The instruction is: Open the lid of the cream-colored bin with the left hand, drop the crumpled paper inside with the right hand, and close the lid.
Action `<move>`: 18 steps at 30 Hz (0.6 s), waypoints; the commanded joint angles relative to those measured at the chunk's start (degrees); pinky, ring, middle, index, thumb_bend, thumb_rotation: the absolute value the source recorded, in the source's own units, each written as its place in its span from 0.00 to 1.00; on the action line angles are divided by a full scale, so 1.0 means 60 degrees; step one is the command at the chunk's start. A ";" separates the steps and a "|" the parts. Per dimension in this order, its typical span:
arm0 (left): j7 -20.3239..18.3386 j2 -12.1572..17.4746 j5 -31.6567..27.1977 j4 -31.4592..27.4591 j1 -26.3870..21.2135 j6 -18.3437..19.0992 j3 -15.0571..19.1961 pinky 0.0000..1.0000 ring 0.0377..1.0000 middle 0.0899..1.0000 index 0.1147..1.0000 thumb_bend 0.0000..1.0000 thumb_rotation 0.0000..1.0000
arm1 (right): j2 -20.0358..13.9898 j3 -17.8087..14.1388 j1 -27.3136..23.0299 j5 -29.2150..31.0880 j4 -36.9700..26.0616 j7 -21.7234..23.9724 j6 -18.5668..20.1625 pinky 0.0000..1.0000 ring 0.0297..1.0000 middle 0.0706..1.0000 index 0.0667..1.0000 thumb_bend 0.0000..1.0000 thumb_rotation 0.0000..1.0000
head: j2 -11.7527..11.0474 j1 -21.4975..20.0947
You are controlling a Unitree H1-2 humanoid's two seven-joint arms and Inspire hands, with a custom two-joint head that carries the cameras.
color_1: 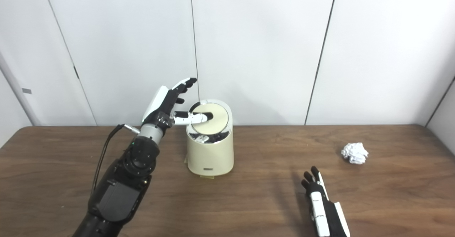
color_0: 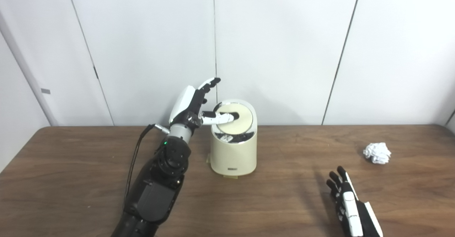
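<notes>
Cream-colored plastic forms the round bin [color_0: 233, 148], which stands on the dark wood-grain table [color_0: 89, 180] just to the right of the left hand [color_0: 193, 103]. That hand is raised beside the bin's top with its fingers [color_0: 209, 83] spread and pointing up and away, holding nothing. Its thumb [color_0: 220, 117] reaches sideways to the right and lies across the disc-shaped lid [color_0: 237, 119], the dark tip resting near the lid's middle. The lid looks closed and level, with a shiny chrome rim showing dark reflections along its front. The left forearm [color_0: 160, 183], black with a grey wrist and a small green light, rises from the bottom edge on the bin's left, a black cable [color_0: 133, 169] looping along its outer side.

The right hand [color_1: 321, 208] lies low over the table near the bottom edge, well to the right of the bin, thumb side up, its fingers extended forward and only slightly apart, empty. The crumpled paper [color_1: 354, 153], a white ball, sits on the table beyond that hand and a little to its right, clear of the fingertips and well apart from the bin. White wall panels [color_0: 284, 34] with dark seams stand behind the table.
</notes>
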 commanded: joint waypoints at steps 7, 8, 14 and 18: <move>-0.0374 0.0433 0.0854 -0.0658 -0.1202 0.0285 -0.0300 0.85 0.94 0.94 0.92 0.88 0.01 | 0.0069 0.0300 -0.0011 -0.0431 -0.0240 -0.0041 0.0205 1.00 0.94 0.95 1.00 0.57 1.00 | 0.0062 -0.0058; -0.0435 0.0435 0.0965 -0.0737 -0.1289 0.0417 -0.0330 0.84 0.93 0.94 0.91 0.89 0.00 | 0.0089 0.0274 -0.0013 -0.0372 -0.0237 -0.0040 0.0210 1.00 0.94 0.96 1.00 0.56 1.00 | 0.0085 -0.0098; -0.0636 0.0536 0.1752 -0.0775 -0.1798 0.0671 -0.0763 0.77 0.89 0.88 0.87 0.91 0.00 | 0.0110 0.0244 -0.0017 -0.0278 -0.0212 -0.0025 0.0185 1.00 0.95 0.96 1.00 0.56 1.00 | 0.0102 -0.0129; -0.0820 0.0435 0.1928 -0.0680 -0.2046 0.0834 -0.0863 0.77 0.88 0.88 0.87 0.89 0.00 | 0.0107 0.0299 0.0007 -0.0396 -0.0259 -0.0048 0.0213 1.00 0.94 0.95 1.00 0.55 1.00 | 0.0126 -0.0176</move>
